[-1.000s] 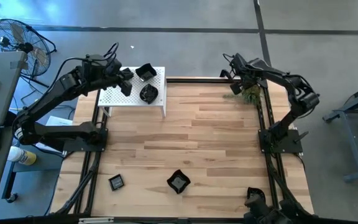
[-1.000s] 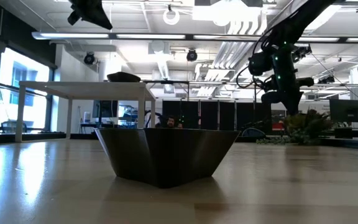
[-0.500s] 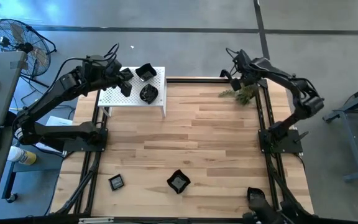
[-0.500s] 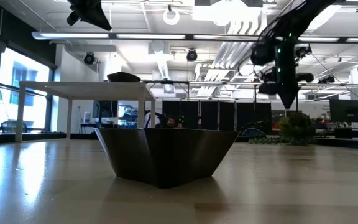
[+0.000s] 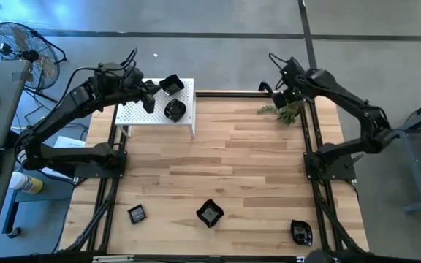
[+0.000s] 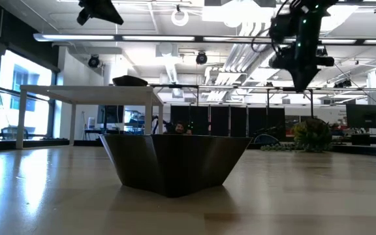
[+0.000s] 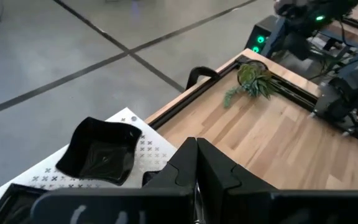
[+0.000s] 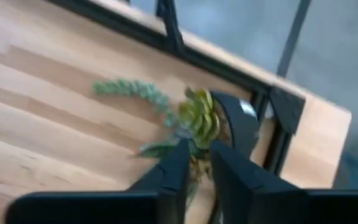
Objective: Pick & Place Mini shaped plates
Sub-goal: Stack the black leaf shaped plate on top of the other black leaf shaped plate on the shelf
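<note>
both grippers hang at the far end. at 6 o'clock, near the table's front edge, three small glossy black dishes (image 5: 209, 213) lie untouched, apparently awaiting pickup. at 11 o'clock the left gripper (image 5: 149, 93), fingers closed and empty, hovers over the white perforated stand (image 5: 134, 115) beside three placed dishes (image 5: 174, 109), likely the drop-off. at 1 o'clock the right gripper (image 5: 281, 93), fingers nearly shut, holding nothing, hangs above the green plant sprig (image 5: 283, 111).
</note>
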Tool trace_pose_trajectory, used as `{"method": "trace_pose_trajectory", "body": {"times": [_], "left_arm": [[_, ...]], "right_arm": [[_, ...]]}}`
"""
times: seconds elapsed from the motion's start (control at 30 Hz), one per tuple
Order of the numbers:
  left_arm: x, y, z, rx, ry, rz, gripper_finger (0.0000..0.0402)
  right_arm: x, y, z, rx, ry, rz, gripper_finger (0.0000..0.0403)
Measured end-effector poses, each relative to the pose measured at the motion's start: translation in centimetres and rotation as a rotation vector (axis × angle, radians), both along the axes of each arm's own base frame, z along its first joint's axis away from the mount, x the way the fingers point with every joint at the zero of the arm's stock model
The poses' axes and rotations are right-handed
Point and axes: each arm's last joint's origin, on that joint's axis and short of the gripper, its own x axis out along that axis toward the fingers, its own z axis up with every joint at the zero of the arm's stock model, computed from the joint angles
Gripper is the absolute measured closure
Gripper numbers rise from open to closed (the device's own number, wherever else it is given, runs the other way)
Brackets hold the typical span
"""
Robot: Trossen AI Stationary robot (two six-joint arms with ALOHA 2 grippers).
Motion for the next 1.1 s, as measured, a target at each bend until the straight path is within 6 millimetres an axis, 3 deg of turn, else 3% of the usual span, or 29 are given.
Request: {"method": "trace_pose_trajectory", "body": {"times": [0.13, 0.27, 0.6, 1.1], "left_arm": [[0.0, 0.0, 0.0, 0.008, 0.009, -0.011, 0.0401], [0.0, -0.1, -0.2, -0.007, 0.024, -0.024, 0.0401], [0.0, -0.2, -0.3, -0.017, 0.030, -0.043, 0.0401], [-0.2, -0.4, -0.3, -0.009, 0.040, -0.077, 0.0401]], "right_arm": [[-0.2, -1.8, -1.3, 0.101, 0.086, -0.038, 0.0290], [-0.4, -3.7, -3.0, 0.186, 0.173, -0.075, 0.0274], [0.2, -5.2, -5.8, 0.250, 0.300, -0.080, 0.0294], [0.8, -6.5, -8.0, 0.232, 0.388, -0.100, 0.0320]]}}
